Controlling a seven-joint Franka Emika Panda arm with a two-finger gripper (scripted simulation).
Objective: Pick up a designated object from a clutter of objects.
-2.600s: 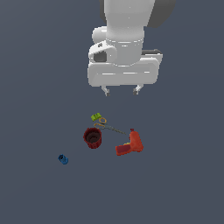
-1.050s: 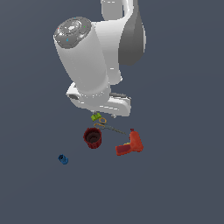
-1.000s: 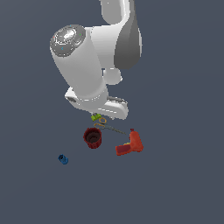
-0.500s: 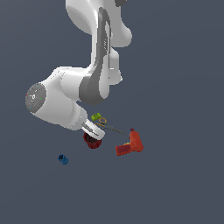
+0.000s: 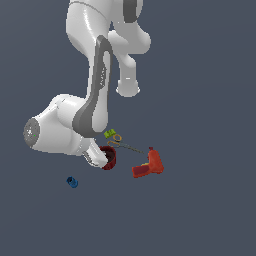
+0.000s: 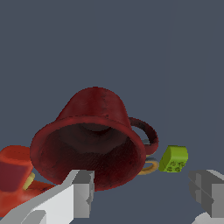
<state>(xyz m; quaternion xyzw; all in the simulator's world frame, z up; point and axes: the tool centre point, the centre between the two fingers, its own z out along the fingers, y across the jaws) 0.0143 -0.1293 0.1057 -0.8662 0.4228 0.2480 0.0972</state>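
Note:
The dark red mug [image 5: 110, 157] sits on the grey floor, partly hidden by my arm in the exterior view. In the wrist view the mug [image 6: 89, 138] fills the middle, its dark opening facing the camera and its handle on one side. My gripper [image 6: 144, 194] is open and empty, one finger [image 6: 83, 192] before the mug's rim, the other finger [image 6: 208, 192] well beside it. In the exterior view the gripper [image 5: 98, 159] is at the mug's left edge. The orange-red drill [image 5: 148, 165], scissors [image 5: 121, 144], green block [image 5: 109, 133] and blue cylinder [image 5: 73, 182] lie around.
The drill [image 6: 15, 179] lies close beside the mug in the wrist view. The green block [image 6: 173, 159] and a yellowish scissor ring [image 6: 147, 167] lie by the mug's handle side. The arm's bulky white links hang over the exterior view's left.
The arm has swung down and to the exterior view's left, bringing the gripper from above the clutter to floor level against the mug. The objects have not moved.

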